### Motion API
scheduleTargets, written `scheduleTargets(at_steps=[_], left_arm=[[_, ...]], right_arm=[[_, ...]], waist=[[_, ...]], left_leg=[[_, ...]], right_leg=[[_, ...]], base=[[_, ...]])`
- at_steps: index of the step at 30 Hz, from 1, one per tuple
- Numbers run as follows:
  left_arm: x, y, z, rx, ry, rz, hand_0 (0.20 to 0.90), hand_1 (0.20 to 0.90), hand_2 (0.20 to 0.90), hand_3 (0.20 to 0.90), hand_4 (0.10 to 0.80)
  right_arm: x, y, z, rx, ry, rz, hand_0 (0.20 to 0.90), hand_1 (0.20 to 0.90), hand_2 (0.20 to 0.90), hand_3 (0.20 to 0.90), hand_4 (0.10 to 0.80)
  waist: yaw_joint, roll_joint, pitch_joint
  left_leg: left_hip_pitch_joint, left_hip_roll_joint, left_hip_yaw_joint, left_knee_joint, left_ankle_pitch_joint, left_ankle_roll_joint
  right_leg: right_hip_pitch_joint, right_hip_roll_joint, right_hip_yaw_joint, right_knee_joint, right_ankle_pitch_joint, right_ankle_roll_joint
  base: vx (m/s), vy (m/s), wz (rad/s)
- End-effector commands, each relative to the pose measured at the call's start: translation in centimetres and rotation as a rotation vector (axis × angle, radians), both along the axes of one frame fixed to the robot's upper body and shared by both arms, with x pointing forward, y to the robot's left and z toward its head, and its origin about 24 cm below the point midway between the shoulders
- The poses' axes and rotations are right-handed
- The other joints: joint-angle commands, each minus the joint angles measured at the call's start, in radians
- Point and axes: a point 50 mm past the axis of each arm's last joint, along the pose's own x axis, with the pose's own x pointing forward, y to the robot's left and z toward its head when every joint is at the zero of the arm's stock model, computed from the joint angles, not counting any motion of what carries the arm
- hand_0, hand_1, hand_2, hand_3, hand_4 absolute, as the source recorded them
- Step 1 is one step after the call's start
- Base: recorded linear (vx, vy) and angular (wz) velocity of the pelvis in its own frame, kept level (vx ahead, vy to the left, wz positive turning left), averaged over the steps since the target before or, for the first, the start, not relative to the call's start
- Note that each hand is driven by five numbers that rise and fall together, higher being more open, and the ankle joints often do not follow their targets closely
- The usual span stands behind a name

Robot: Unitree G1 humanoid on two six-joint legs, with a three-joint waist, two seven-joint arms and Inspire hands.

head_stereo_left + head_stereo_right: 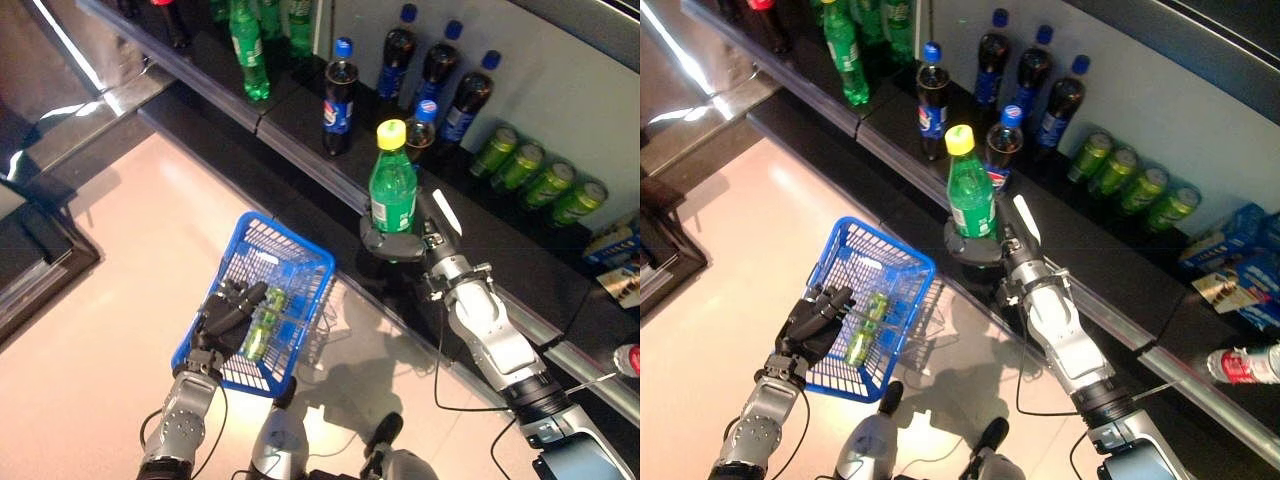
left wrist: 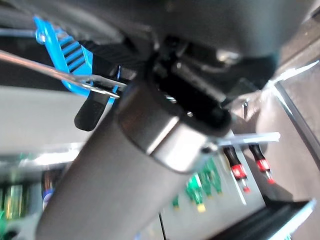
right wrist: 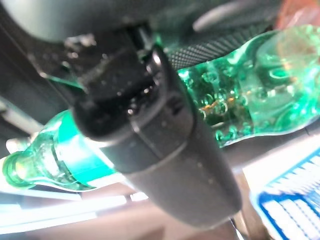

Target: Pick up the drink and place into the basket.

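The green bottle (image 1: 392,190) with the yellow cap stands upright in the right hand (image 1: 392,243). The fingers (image 3: 165,150) of that hand are curled tight around its lower part, and the bottle is lifted just clear of the shelf (image 1: 300,130), in front of the other bottles there. The left hand (image 1: 228,310) holds the blue basket (image 1: 285,262) by its thin metal handle, with its fingers wrapped around it. Two small green cans (image 1: 262,322) already lie inside, right by those fingers. The picking up looks done, so the carrying step is on. Next, I think the right hand must bring the bottle across, over the open basket, lower it in, and only then let its fingers go loose.
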Motion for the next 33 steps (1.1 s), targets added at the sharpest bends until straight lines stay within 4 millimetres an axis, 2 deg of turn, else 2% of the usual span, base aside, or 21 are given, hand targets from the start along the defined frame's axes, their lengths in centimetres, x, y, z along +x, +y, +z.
scheduleTargets(at_steps=[1,9,20,33], left_arm=[[1.2,-1.8,7.0,0.003,-0.401,-0.181,0.300,0.300,0.300,0.200,0.100],[0.1,-4.2,11.0,0.001,-0.578,-0.382,0.300,0.300,0.300,0.200,0.100],[-1.4,-6.8,13.7,-0.032,-0.720,-0.576,0.300,0.300,0.300,0.200,0.100],[-3.1,-7.1,16.0,-0.068,-0.864,-0.637,0.300,0.300,0.300,0.200,0.100]], right_arm=[[-1.9,3.7,3.6,0.128,-0.253,0.160,0.300,0.300,0.300,0.200,0.100],[-1.8,5.7,3.3,0.059,-0.249,0.211,0.300,0.300,0.300,0.200,0.100],[-1.7,7.1,3.7,0.023,-0.266,0.228,0.300,0.300,0.300,0.200,0.100],[-1.8,7.2,2.2,0.020,-0.203,0.240,0.300,0.300,0.300,0.200,0.100]], waist=[[0.019,-0.031,-0.324],[0.068,-0.037,-0.334],[0.107,-0.043,-0.351],[0.118,-0.044,-0.365]], left_leg=[[-0.007,0.015,0.069,-0.018,-0.007,0.008],[-0.017,0.003,0.023,-0.018,-0.004,0.006],[-0.027,-0.017,-0.019,-0.018,-0.002,0.010],[-0.036,-0.026,-0.028,-0.018,0.003,0.013]], right_leg=[[0.067,-0.057,-0.021,0.037,-0.081,0.051],[0.076,-0.051,-0.047,0.046,-0.090,0.047],[0.082,-0.046,-0.067,0.056,-0.097,0.044],[0.075,-0.043,-0.058,0.061,-0.100,0.042]], base=[[0.028,-0.012,0.38],[0.027,0.005,0.19],[0.021,0.007,0.15],[0.004,0.003,0.02]])
